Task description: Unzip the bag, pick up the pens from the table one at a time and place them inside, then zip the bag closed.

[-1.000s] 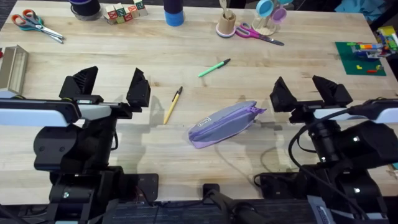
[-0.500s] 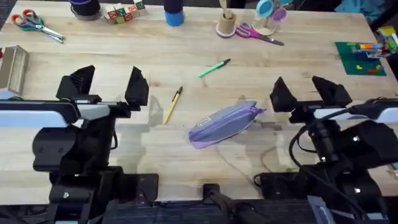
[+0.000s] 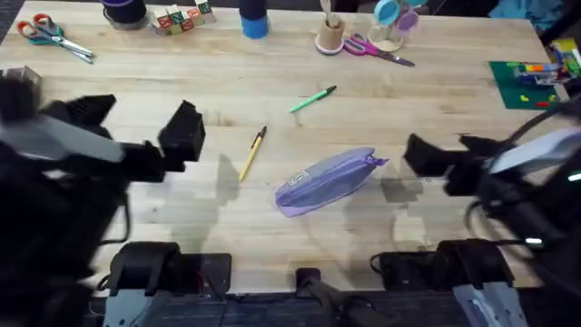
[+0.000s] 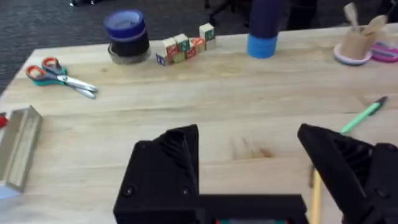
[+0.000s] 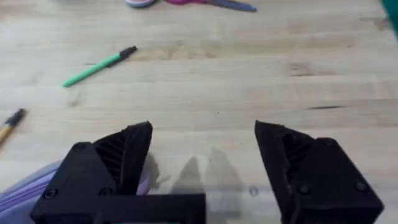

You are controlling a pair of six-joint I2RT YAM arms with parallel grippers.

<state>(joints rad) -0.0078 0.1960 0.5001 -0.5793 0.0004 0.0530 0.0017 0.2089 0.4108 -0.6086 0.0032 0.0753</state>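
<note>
The unzipping step is only beginning: the lavender pencil pouch [image 3: 327,180] is lying zipped, apparently, at the middle of the table [image 3: 272,73], untouched. The left tool [image 3: 141,127] and right tool [image 3: 445,154] are both hanging wide open, holding nothing, flanking it. The yellow pen [image 3: 251,153] and green pen [image 3: 312,99] are waiting beyond. Next, one tool should be pinning the pouch while the other finds the zipper pull.

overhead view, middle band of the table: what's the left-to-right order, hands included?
left hand → yellow pen → green pen → bag → right hand. Both pens lie loose on the table; the bag rests nearer the arm bases than they do.
</note>
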